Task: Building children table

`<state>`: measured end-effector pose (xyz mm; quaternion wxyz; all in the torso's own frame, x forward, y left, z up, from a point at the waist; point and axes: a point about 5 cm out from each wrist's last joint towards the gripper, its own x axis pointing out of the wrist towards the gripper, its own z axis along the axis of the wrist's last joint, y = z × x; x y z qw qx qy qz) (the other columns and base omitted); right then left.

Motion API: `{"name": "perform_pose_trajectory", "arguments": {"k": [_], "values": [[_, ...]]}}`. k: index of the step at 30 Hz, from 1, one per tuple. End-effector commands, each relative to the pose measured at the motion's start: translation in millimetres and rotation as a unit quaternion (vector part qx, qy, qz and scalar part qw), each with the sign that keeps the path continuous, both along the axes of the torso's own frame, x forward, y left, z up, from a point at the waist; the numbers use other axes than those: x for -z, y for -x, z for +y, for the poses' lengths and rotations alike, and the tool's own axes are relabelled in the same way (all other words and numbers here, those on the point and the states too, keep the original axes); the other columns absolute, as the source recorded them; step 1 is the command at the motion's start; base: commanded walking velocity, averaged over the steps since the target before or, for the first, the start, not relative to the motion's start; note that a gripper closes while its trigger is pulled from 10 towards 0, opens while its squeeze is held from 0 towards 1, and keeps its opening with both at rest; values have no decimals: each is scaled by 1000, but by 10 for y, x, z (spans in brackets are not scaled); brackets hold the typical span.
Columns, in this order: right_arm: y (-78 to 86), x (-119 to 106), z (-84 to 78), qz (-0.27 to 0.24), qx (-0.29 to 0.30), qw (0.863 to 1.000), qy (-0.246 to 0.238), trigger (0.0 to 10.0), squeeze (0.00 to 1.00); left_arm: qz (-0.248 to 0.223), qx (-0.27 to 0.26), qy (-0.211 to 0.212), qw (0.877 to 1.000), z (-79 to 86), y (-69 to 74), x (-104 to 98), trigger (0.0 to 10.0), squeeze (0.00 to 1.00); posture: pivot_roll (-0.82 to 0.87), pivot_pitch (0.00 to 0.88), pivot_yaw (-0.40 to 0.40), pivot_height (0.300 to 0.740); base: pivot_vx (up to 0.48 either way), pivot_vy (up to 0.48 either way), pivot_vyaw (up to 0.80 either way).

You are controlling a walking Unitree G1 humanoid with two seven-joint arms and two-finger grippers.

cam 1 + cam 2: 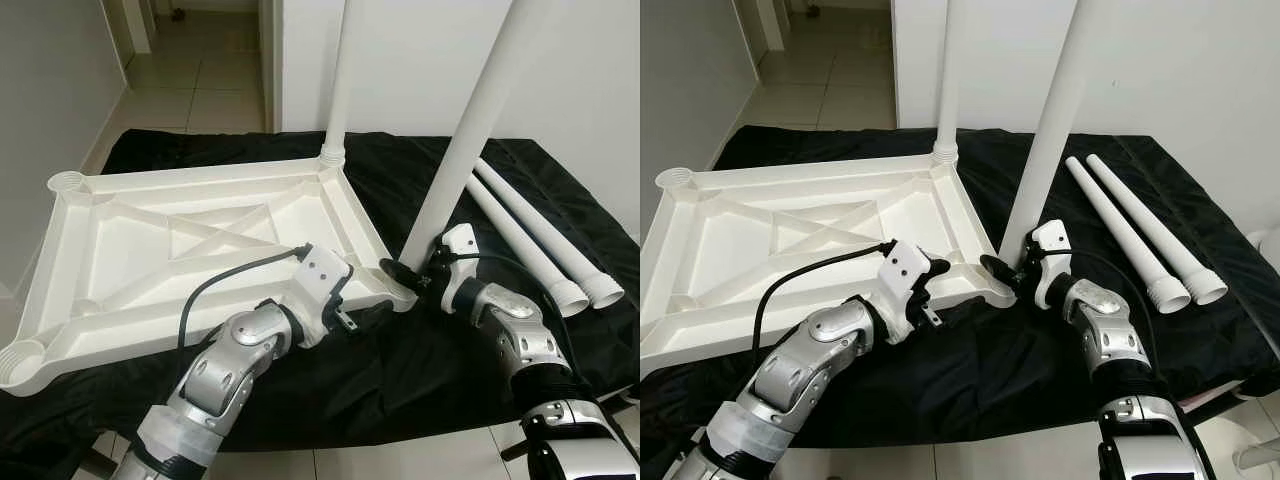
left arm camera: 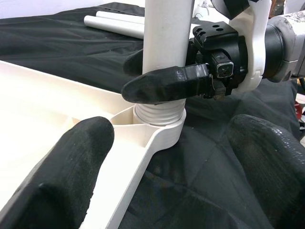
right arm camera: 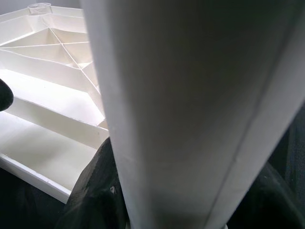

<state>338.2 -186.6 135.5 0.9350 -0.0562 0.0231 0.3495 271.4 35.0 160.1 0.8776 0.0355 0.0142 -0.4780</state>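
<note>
The white table top (image 1: 130, 250) lies upside down on a black cloth. One white leg (image 1: 337, 90) stands upright in its far right corner socket. A second leg (image 1: 470, 130) leans slightly, its threaded end (image 2: 159, 116) sitting in the near right corner socket. My right gripper (image 1: 405, 272) is shut on this leg just above the socket, one black finger (image 2: 167, 83) wrapped across its front. My left gripper (image 1: 372, 312) is open at the table top's near right rim, its fingers (image 2: 66, 171) spread either side of the rim. Two loose legs (image 1: 530, 235) lie on the cloth to the right.
The two left corner sockets (image 1: 65, 183) stand without legs. The black cloth (image 1: 400, 370) covers a low surface that ends near my body, with tiled floor (image 1: 400, 455) below. A white wall stands behind, and a hallway (image 1: 200, 70) opens at the far left.
</note>
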Motion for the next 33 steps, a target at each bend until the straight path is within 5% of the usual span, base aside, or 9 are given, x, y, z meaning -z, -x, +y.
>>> {"name": "perform_pose_trajectory", "arguments": {"k": [1,3,4,13,21,27,31,33], "values": [[24,86,-31,18,2,1000,8,0,0,-5,29,-5,1000,-35,32,-24,10000,0,5,0,-54,740,0,0,0],[24,86,-31,18,2,1000,8,0,0,-5,29,-5,1000,-35,32,-24,10000,0,5,0,-54,740,0,0,0],[31,93,-30,20,5,1000,2,10000,0,-5,28,-5,1000,-36,28,-27,10000,0,2,0,-53,740,0,0,0],[-48,60,-26,13,100,995,-16,10000,0,-7,23,-5,1000,-34,17,-25,10000,0,0,0,-58,740,0,0,0],[-31,119,152,25,180,982,-49,10000,0,-7,12,-3,1000,-18,13,-22,10000,0,5,0,-59,740,0,0,0],[47,173,413,30,325,940,-97,10000,0,-3,11,-3,1000,-12,45,3,10000,0,9,0,-65,740,0,0,0],[75,169,487,19,354,930,-94,10000,0,-3,11,-3,1000,-14,49,4,10000,0,9,0,-65,740,0,0,0],[105,178,530,24,412,904,-112,10000,0,-3,13,-5,1000,-20,54,10,10000,0,11,0,-67,740,0,0,0]]}}
